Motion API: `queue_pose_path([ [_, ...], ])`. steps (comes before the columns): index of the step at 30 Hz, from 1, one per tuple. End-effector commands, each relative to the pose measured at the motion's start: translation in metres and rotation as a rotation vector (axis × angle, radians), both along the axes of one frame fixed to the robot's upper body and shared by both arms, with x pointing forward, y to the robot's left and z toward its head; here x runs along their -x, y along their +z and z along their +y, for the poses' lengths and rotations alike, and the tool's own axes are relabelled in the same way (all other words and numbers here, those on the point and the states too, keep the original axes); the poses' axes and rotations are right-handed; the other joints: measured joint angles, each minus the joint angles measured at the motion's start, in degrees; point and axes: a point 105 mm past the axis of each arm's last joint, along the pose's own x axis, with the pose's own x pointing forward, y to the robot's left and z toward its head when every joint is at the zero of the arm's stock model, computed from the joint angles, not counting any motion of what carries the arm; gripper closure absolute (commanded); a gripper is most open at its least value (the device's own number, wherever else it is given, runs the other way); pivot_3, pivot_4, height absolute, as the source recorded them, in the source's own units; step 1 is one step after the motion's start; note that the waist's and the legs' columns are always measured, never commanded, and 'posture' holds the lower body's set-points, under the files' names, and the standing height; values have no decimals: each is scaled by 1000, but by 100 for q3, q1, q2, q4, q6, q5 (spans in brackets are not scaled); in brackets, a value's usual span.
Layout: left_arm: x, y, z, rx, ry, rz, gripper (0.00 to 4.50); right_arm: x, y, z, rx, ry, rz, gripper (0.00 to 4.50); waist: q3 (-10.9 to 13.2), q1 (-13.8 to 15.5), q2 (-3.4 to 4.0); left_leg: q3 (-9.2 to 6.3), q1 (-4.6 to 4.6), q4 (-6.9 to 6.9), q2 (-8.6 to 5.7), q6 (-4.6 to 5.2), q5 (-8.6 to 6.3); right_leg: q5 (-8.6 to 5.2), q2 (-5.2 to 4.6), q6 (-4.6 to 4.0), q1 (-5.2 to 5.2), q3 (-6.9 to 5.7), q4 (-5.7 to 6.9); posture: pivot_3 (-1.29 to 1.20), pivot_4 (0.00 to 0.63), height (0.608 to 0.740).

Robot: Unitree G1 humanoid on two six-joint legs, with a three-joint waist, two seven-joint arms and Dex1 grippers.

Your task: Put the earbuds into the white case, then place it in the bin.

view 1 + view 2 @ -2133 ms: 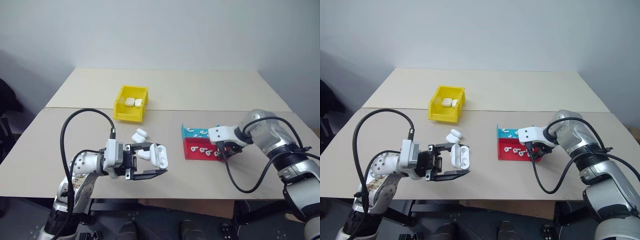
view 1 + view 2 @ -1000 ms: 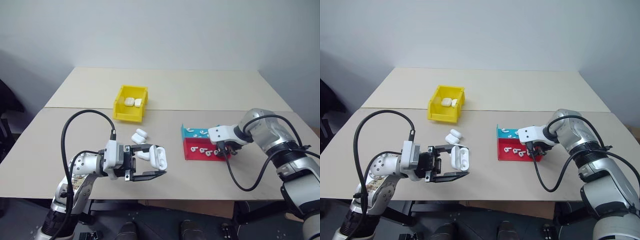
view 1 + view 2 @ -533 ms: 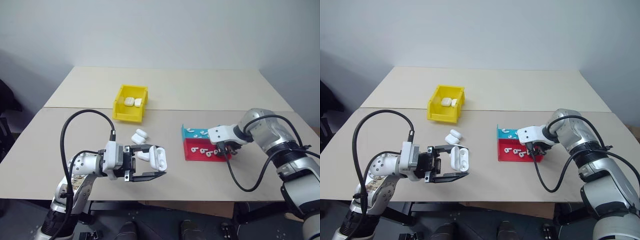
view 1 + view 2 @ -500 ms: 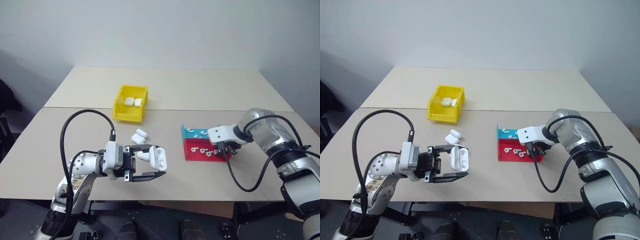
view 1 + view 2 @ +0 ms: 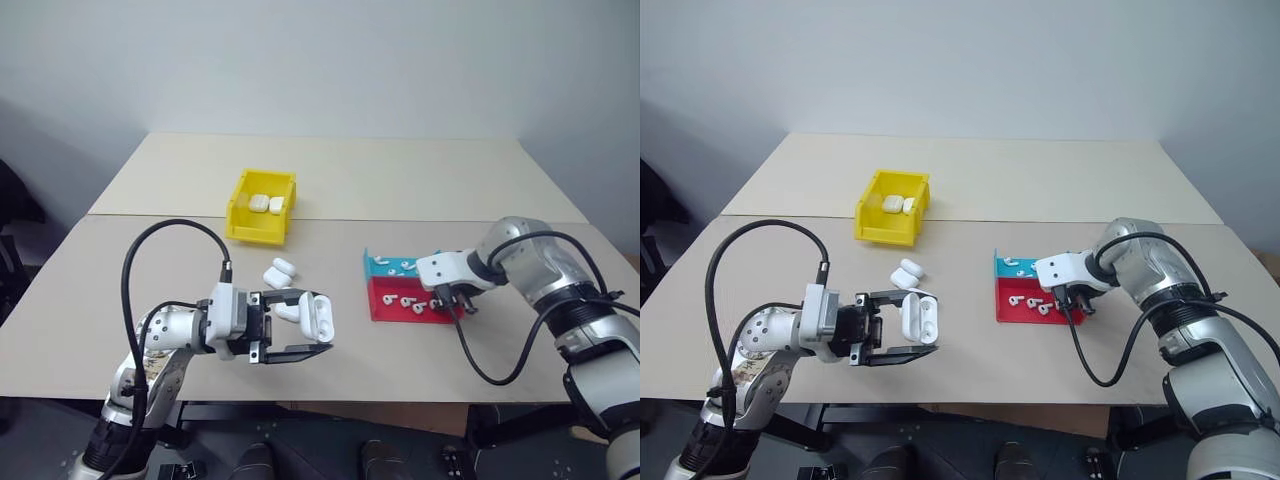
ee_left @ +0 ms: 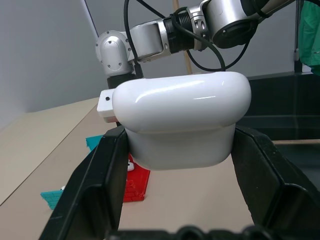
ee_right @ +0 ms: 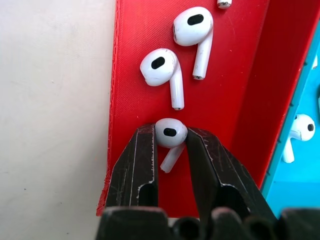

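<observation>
On the tabletop [image 5: 400, 180] I see two loose white cases [image 5: 280, 270] lying between the bin [image 5: 262, 206] and my left gripper [image 5: 305, 325], with nothing blocking the way from there to the bin. The bin sits well back on the left side and has two white cases [image 5: 267, 203] resting inside it. On the right is a flat red-and-teal tray [image 5: 385, 300]; its red section holds several earbuds [image 7: 160, 67] side by side, and the teal section holds a few more [image 7: 298, 127]. My right gripper [image 7: 170, 142] points down into the red section near its edge, fingers nearly together and pinching the head of one earbud [image 7: 170, 132], whose stem pokes out between them. My left gripper is clamped tight on the white case [image 6: 182, 120], held level above the tabletop's near edge with its lid swung open.
</observation>
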Motion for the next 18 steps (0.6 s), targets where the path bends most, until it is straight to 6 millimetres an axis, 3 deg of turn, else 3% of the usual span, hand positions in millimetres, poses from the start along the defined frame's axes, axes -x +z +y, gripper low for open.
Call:
queue_pose_path([
  [1,0,15,-4,47,-15,-38,1685,3,44,4,-126,-11,-102,3566,0,7,1,0,-1,0,0,0,0,0,0,0,0,0,0,0,150,740],
  [6,5,32,-13,101,-62,-29,1685,22,115,18,-507,-63,-241,3566,2,16,3,0,-2,-1,1,0,0,0,0,1,-2,0,1,0,150,740],
  [10,6,42,-21,143,-94,25,1685,53,153,30,-825,-8,-291,3566,2,30,2,-2,-1,-3,1,0,-1,-2,0,3,6,-2,-5,0,150,740],
  [18,11,54,-29,-6,-161,114,1685,120,182,64,-1287,362,-356,3566,3,-1,2,-8,1,7,2,-1,0,1,8,6,13,0,-1,0,150,740],
])
